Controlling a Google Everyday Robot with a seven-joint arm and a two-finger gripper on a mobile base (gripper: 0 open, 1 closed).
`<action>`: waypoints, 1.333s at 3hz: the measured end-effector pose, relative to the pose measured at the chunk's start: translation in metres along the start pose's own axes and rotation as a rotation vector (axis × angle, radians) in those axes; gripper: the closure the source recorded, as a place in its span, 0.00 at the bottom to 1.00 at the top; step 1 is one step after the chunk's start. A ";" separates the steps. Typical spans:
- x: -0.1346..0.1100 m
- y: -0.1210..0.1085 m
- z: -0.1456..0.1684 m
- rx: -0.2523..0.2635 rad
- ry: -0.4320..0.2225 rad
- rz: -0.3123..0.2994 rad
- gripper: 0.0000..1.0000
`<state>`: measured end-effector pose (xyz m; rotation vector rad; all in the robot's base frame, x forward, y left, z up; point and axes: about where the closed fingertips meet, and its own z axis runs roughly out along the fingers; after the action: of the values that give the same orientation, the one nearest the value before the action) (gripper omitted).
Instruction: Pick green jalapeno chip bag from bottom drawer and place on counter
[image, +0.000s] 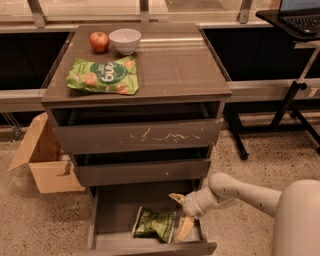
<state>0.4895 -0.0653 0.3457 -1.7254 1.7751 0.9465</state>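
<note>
The small dark olive-green foil chip bag (154, 224) lies flat on the floor of the wide grey-brown bottom drawer (114, 212), toward its front right. It can be reached only because the drawer stands pulled out. The two-finger tool (181, 214) hangs inside the drawer just beside the bag's right edge, its pale fingers (184, 228) spread apart and empty, apparently set to straddle the wrinkled foil. On the smooth grey-brown bench (175, 60) above, a red apple (99, 41), a white bowl (125, 40) and a bright green snack bag (104, 75) crowd the left, so the right looks like the likely drop spot
</note>
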 end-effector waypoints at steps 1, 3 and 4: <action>0.000 0.000 0.000 0.000 0.000 0.000 0.00; 0.012 -0.029 0.039 0.004 -0.003 0.027 0.00; 0.029 -0.044 0.065 0.016 -0.022 0.059 0.00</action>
<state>0.5226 -0.0336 0.2755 -1.6540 1.8237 0.9694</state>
